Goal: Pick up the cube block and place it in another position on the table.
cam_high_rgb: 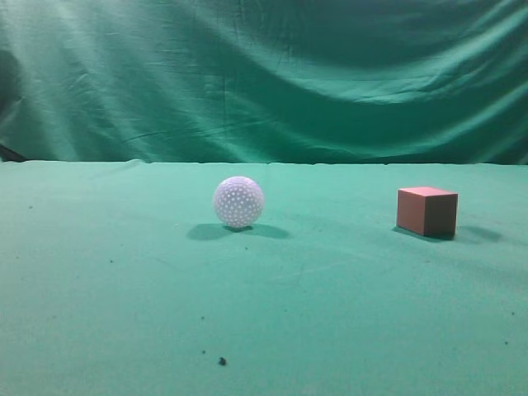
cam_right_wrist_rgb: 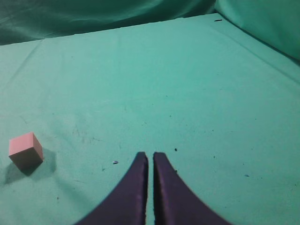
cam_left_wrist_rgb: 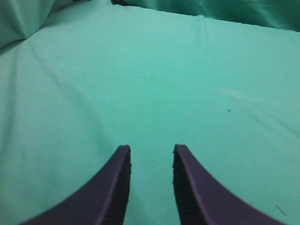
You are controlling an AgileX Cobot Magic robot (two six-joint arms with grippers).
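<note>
The cube block point(cam_high_rgb: 426, 211) is reddish-brown with a pinkish top and stands on the green table point(cam_high_rgb: 330, 313) at the right. It also shows in the right wrist view point(cam_right_wrist_rgb: 26, 150), at the far left, well apart from my right gripper point(cam_right_wrist_rgb: 150, 155), which is shut and empty above the cloth. My left gripper point(cam_left_wrist_rgb: 151, 149) is open and empty over bare green cloth; the cube is out of that view. Neither gripper shows in the exterior view.
A pale lilac ball with white dots rests on the table left of the cube, about a third of the view's width away. A wrinkled green backdrop point(cam_high_rgb: 264, 74) hangs behind the table. Dark specks point(cam_high_rgb: 222, 360) lie on the front cloth.
</note>
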